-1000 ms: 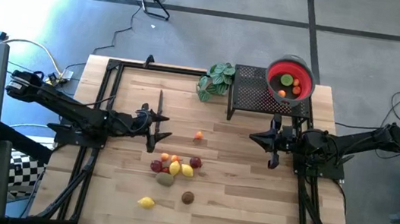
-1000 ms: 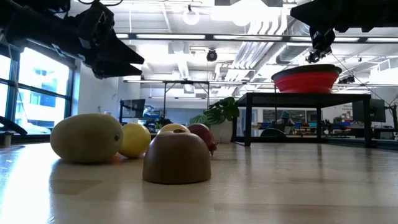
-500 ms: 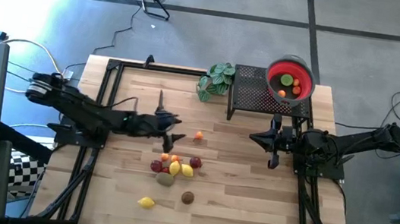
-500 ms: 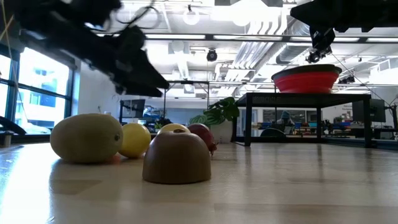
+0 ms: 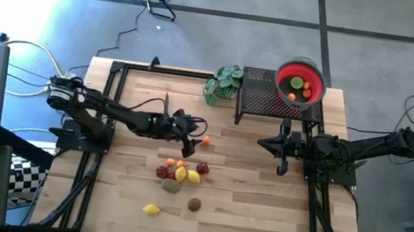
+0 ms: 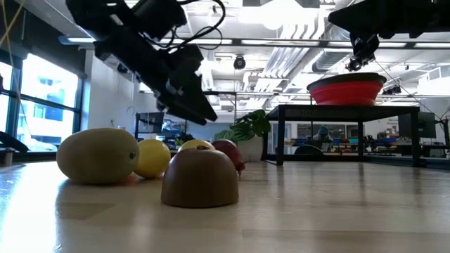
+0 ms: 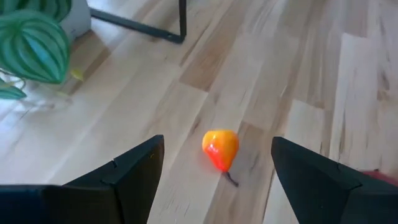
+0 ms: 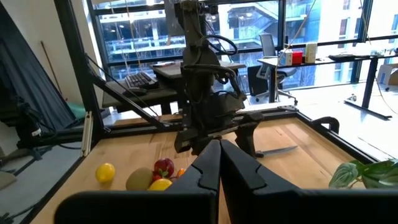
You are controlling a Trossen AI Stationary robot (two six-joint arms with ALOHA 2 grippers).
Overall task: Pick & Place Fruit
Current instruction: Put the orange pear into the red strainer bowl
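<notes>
Left wrist view — open left end effector [image 7: 214,171] above orange fruit [image 7: 220,149].

An orange-red fruit [image 7: 220,149] is seen on the pale wood-striped tabletop [image 5: 244,200]; a green striped-leaf plant [image 5: 224,82] is shown.

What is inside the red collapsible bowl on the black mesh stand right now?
From above, the red collapsible bowl on the black mesh stand holds a green toy fruit and three small orange ones. In the low view its wall hides them; anything beneath them cannot be seen.
</notes>
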